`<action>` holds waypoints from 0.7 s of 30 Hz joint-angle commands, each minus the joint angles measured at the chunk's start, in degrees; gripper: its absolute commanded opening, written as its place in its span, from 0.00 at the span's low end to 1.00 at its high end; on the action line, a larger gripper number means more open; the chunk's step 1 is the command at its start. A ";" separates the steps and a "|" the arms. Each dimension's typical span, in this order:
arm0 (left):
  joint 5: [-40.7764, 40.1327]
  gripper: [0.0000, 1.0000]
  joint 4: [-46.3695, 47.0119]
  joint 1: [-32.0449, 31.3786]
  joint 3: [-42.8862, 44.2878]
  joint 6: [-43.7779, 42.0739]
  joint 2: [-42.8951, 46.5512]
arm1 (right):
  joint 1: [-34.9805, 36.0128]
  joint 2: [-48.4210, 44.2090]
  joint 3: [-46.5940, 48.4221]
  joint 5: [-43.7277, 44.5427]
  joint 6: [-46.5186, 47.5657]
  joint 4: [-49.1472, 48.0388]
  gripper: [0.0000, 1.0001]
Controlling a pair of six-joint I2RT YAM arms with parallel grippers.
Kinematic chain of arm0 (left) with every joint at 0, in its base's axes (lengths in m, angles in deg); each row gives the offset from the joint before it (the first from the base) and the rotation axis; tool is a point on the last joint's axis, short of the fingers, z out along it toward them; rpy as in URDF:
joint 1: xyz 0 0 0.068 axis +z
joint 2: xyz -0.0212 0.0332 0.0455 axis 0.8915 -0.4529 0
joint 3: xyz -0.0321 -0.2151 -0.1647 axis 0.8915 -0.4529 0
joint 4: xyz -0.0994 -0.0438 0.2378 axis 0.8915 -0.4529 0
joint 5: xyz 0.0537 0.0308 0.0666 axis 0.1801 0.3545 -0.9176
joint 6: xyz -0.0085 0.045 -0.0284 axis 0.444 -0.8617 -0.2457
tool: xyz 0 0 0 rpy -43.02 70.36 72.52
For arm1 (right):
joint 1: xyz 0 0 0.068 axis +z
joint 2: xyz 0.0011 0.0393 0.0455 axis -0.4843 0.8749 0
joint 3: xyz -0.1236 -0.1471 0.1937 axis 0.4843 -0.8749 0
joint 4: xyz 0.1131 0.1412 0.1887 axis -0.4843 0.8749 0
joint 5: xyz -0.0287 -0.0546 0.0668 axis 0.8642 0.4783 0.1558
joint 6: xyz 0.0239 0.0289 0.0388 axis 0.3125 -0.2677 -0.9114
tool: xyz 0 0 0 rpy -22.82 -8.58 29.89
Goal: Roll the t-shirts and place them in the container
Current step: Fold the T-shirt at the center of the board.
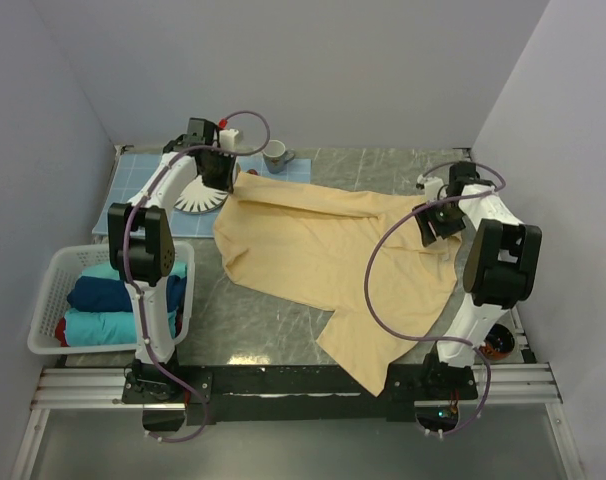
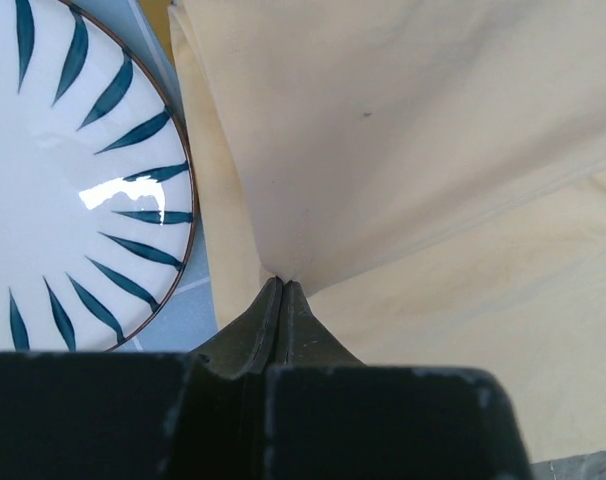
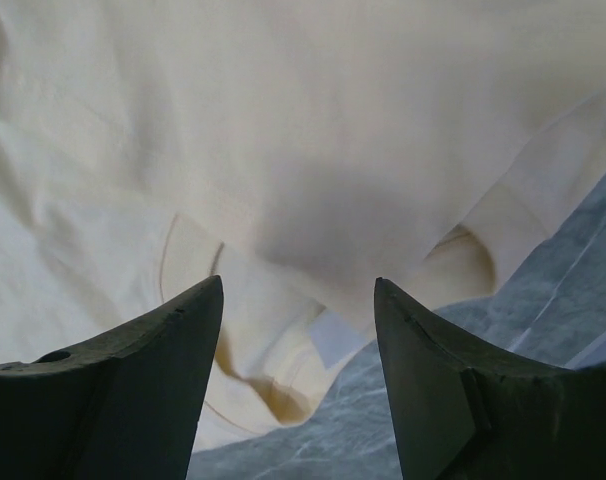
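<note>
A large pale yellow t-shirt [image 1: 323,250] lies spread and rumpled across the grey marble table [image 1: 273,330]. My left gripper [image 1: 228,180] is at its far left corner. In the left wrist view the jaws [image 2: 282,282] are shut on a pinched fold of the yellow cloth [image 2: 403,130]. My right gripper [image 1: 433,225] hovers over the shirt's right side. It stands open [image 3: 298,285] above the neck opening, and the white neck label [image 3: 333,335] shows between the fingers. Folded teal [image 1: 98,325] and navy [image 1: 108,293] t-shirts lie in a basket at the left.
The white basket [image 1: 45,300] sits at the table's left edge. A white plate with dark blue rays [image 1: 198,195] [image 2: 63,180] rests on a light blue placemat [image 1: 133,170] beside the left gripper. A grey mug [image 1: 276,155] stands behind it. One shirt sleeve hangs over the near edge.
</note>
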 commanded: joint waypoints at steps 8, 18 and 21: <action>0.64 0.01 -1.75 -0.34 1.35 -1.03 -1.64 | -3.87 -0.20 0.38 0.21 3.38 2.48 0.60; 0.55 0.01 -1.57 -0.52 1.44 -1.20 -2.08 | -6.06 6.65 7.32 -1.54 0.13 4.94 0.55; 0.46 0.01 -1.83 -0.52 1.61 -1.38 -2.08 | -6.59 8.50 8.90 -2.86 -0.31 6.17 0.49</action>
